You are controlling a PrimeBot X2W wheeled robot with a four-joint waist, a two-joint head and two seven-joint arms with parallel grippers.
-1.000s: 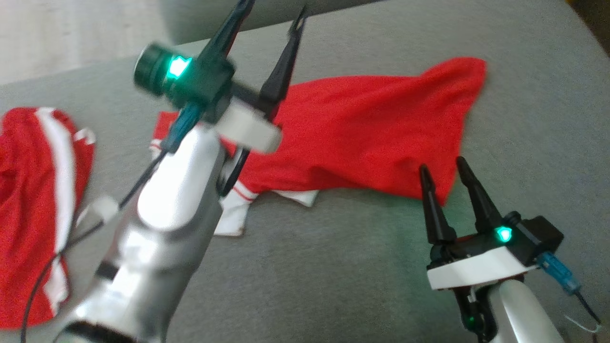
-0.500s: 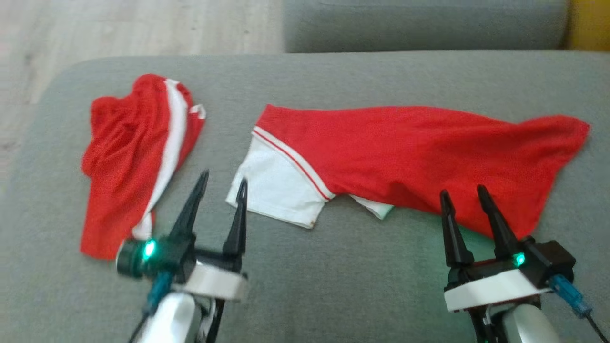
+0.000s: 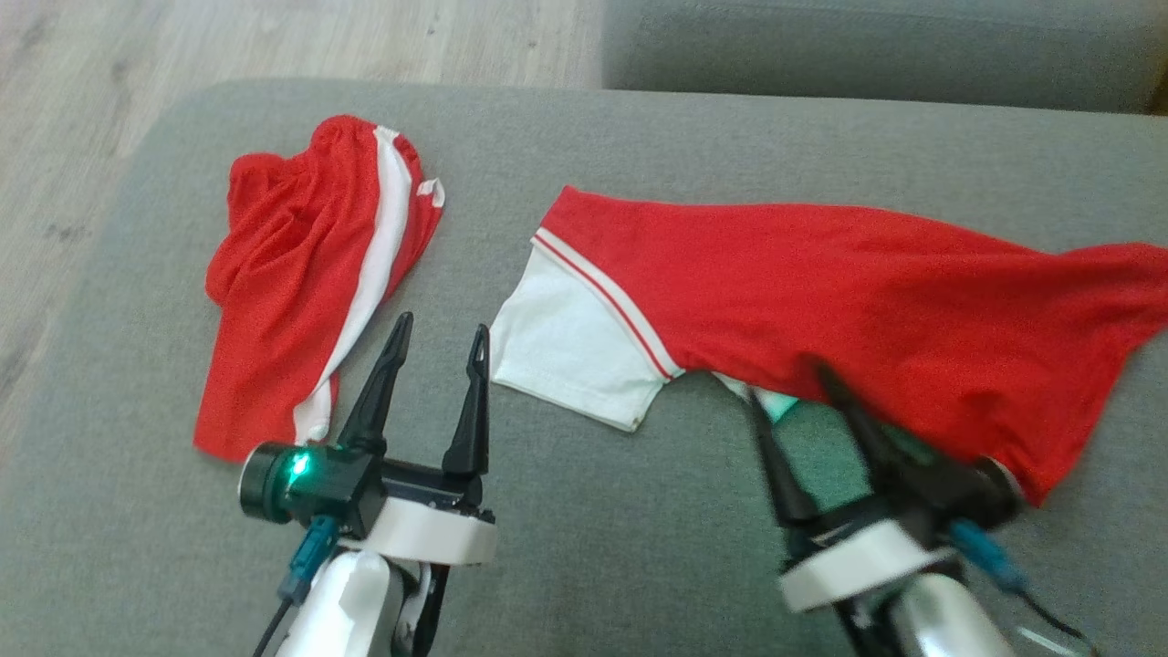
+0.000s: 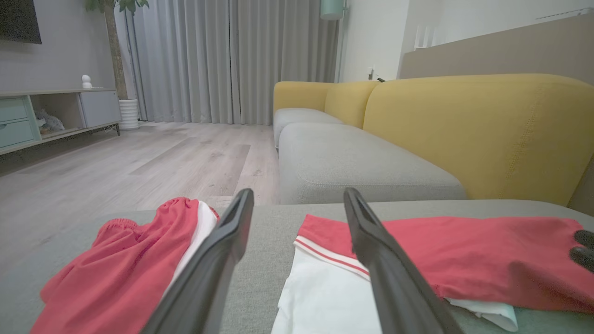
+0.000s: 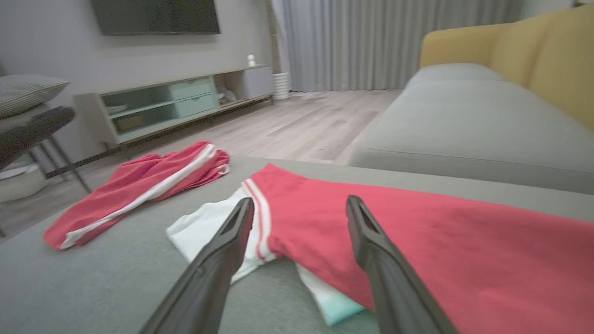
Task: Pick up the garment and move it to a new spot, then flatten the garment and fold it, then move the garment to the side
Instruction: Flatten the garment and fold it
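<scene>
Left hand (image 3: 443,323), jaws apart, beside garment (image 3: 821,283)

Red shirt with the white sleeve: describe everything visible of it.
The red shirt is thin knit fabric with a white sleeve edged by red-and-white stripes. It lies stretched sideways, wrinkled, on the grey cushion, sleeve toward the robot's left, a white bit peeking from under its near edge. The right gripper, fingers open, is at that edge; contact is unclear.
</scene>
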